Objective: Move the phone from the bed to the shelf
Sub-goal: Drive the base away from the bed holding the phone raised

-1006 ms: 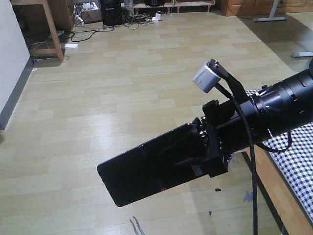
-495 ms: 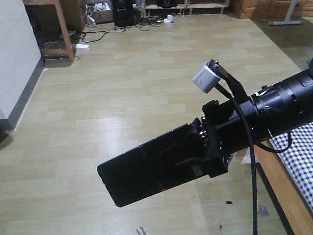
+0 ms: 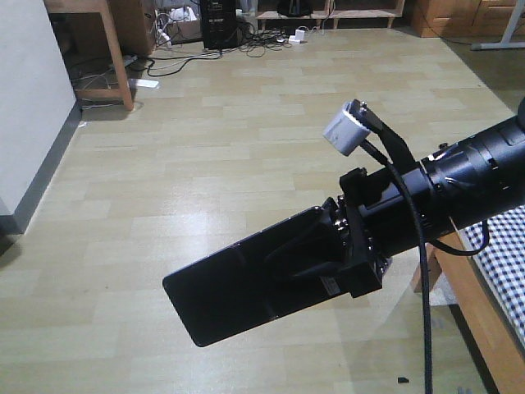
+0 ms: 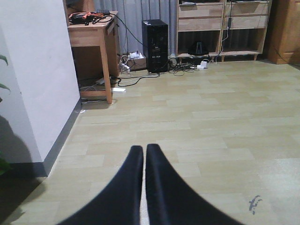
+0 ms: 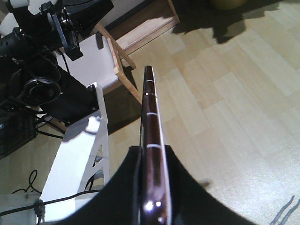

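- The phone [image 3: 217, 300] is in the air over the light plank floor [image 3: 205, 156], clamped in the right gripper [image 3: 287, 261], and lies clear of the bed [image 3: 472, 300].
- In the front view its long axis runs from the gripper down toward the lower left. The free end sits a little lower than the held end and points away from the bed.
- About half its length sticks out past the fingers [image 3: 308, 246], and its broad glossy black face is turned up toward the camera.
- In the right wrist view the phone [image 5: 151, 122] shows edge-on as a thin pinkish metallic strip crossed by pale lines. It runs straight away from the wrist, in line with the arm.
- The right gripper [image 5: 152, 154] has one dark finger pressed against each broad face, so its jaws are closed on the phone.
- The left gripper [image 4: 143, 152] holds nothing. Its two dark fingers meet with only a hairline between them and point out over bare floor.
- Only a corner of the bed shows at the right edge of the front view, with checked sheet above a light wooden frame.
- Beyond the left gripper, along the far wall, stand a wooden desk [image 4: 93, 35], a black computer tower [image 4: 154, 44] and a wooden unit with open compartments [image 4: 218, 28].
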Robot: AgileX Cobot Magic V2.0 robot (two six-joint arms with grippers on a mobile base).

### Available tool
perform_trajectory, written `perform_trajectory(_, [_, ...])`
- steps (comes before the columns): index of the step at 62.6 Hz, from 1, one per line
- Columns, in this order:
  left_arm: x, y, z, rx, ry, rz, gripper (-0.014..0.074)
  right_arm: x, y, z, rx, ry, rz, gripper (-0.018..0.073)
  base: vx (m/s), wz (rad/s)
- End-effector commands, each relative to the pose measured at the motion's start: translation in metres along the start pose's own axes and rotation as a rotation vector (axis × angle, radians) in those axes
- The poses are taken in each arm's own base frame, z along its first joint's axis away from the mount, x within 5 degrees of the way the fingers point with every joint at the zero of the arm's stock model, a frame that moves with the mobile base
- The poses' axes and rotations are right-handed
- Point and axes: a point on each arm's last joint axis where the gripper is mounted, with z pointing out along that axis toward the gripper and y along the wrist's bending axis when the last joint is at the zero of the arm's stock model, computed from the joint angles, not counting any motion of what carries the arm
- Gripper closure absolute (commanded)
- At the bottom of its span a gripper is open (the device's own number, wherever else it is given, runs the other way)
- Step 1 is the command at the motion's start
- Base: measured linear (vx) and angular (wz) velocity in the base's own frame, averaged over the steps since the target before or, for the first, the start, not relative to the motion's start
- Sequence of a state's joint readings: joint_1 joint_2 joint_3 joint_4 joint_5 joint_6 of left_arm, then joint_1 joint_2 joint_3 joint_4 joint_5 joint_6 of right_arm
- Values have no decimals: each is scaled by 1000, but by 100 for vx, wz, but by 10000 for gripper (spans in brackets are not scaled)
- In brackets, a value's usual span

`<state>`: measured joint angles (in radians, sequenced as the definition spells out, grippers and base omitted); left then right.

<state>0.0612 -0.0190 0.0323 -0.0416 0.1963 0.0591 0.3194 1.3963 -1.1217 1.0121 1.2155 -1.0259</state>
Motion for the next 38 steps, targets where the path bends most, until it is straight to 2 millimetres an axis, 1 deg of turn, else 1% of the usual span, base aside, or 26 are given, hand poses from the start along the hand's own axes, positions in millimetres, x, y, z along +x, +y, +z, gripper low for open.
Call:
perform_trajectory(1, [-4,0,0,-3,-71,-9,595,-10,20,-11,-82,-54,-33,561,27,-1])
perform_trajectory(38, [-4,0,0,-3,-71,-9,595,-10,20,-11,-82,-54,-33,561,26,-4])
